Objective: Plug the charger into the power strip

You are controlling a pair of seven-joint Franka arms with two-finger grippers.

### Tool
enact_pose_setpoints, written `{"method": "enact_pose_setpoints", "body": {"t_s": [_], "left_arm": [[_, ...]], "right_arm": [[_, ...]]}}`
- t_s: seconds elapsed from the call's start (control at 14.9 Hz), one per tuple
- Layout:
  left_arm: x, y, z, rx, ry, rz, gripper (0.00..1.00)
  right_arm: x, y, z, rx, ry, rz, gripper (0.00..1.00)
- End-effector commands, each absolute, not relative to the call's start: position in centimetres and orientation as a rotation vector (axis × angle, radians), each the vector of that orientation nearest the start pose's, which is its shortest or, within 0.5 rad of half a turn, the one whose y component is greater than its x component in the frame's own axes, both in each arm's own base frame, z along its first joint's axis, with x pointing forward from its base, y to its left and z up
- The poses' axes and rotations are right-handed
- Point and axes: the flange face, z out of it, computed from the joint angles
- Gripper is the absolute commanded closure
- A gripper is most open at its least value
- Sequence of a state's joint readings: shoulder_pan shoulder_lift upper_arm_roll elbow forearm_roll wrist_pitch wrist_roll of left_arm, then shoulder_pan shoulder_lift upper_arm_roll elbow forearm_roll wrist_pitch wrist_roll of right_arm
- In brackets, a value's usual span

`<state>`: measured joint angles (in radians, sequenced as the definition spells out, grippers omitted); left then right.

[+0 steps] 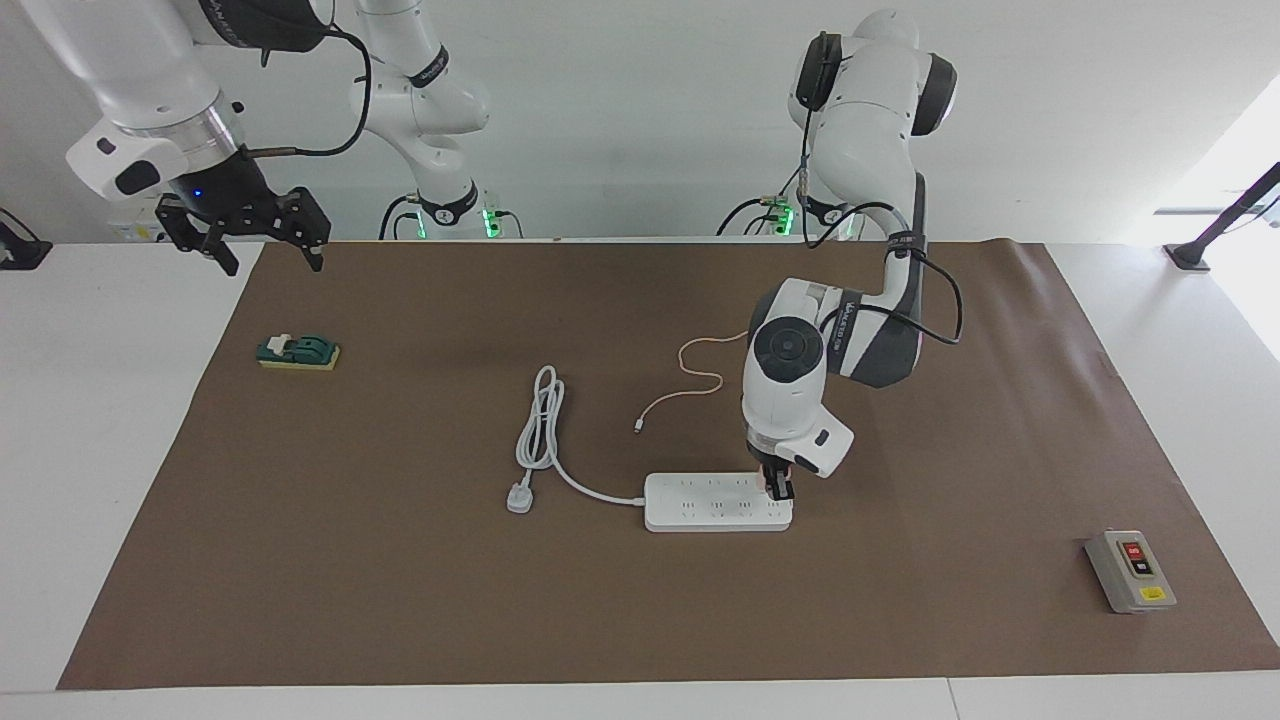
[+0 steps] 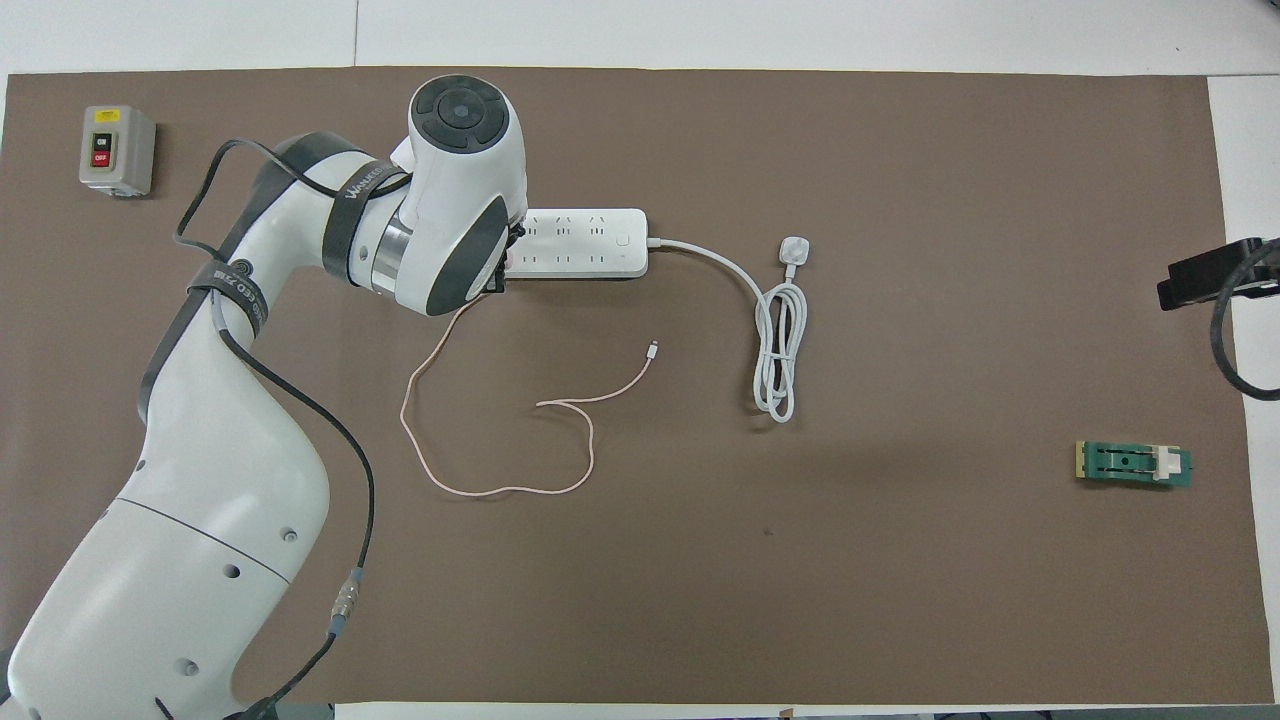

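The left hand is down at the power strip, at the strip's end toward the left arm's end of the surface, and it is clenched on the charger, of which only a sliver of pink shows between the fingers. The charger sits right at the top face of the strip, over the row of sockets nearer to the robots. Whether its pins are already seated cannot be told, since the hand and wrist cover the joint in both views. Judged from this, the task is in its last stretch: the charger has been carried to the strip and lined up, and what is left is to press it home, let go and lift away.

The charger's thin pink cable trails from the hand across the brown mat, looping nearer to the robots than the strip. The right hand waits released, up over the mat's edge at the right arm's end.

Count: 1 charger, 1 power strip with 2 rows of sockets, 1 white plug on the strip's coiled cord, 1 grey switch box, 1 green block, 2 arms.
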<state>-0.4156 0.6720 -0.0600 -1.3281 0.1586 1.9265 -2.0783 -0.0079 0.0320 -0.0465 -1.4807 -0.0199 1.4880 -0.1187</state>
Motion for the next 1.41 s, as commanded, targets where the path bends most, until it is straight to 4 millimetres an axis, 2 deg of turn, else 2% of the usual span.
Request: {"method": "enact_pose_setpoints", "body": {"t_s": [0.0, 0.07, 0.13, 0.2, 0.54, 0.67, 0.87, 1.01, 1.14, 1.34], "left_arm": [[64.3, -33.0, 30.1, -2.179, -2.126, -0.097, 1.00], [64.5, -32.8, 30.9, -2.176, -2.138, -0.102, 0.79], [64.5, -32.7, 32.1, -2.184, -2.141, -0.110, 0.33], [64.5, -32.3, 33.1, -2.175, -2.146, -0.116, 0.00], [64.1, -29.7, 41.0, -2.196, -2.113, -0.119, 0.00], [63.8, -28.4, 43.3, -2.270, -2.008, -0.103, 0.00], [64.1, -24.8, 46.4, -2.422, -1.777, -0.062, 0.00], [64.2, -21.4, 49.7, -2.583, -1.574, -0.067, 0.00], [64.7, -17.7, 50.9, -2.718, -1.306, -0.040, 0.00], [65.4, -10.5, 52.1, -2.889, -0.819, 0.036, 0.00]], "right_arm": [[54.7, -3.2, 64.3, -3.141, -0.070, 0.051, 0.00], [54.7, -3.2, 64.3, -3.141, -0.070, 0.051, 0.00], [54.7, -3.2, 64.3, -3.141, -0.070, 0.051, 0.00], [54.7, -3.2, 64.3, -3.141, -0.070, 0.051, 0.00], [54.7, -3.2, 64.3, -3.141, -0.070, 0.051, 0.00], [54.7, -3.2, 64.3, -3.141, -0.070, 0.051, 0.00], [54.7, -3.2, 64.3, -3.141, -0.069, 0.051, 0.00], [54.7, -3.2, 64.3, -3.141, -0.070, 0.051, 0.00], [54.7, -3.2, 64.3, -3.141, -0.070, 0.051, 0.00], [54.7, -3.2, 64.3, -3.141, -0.070, 0.051, 0.00]]}}
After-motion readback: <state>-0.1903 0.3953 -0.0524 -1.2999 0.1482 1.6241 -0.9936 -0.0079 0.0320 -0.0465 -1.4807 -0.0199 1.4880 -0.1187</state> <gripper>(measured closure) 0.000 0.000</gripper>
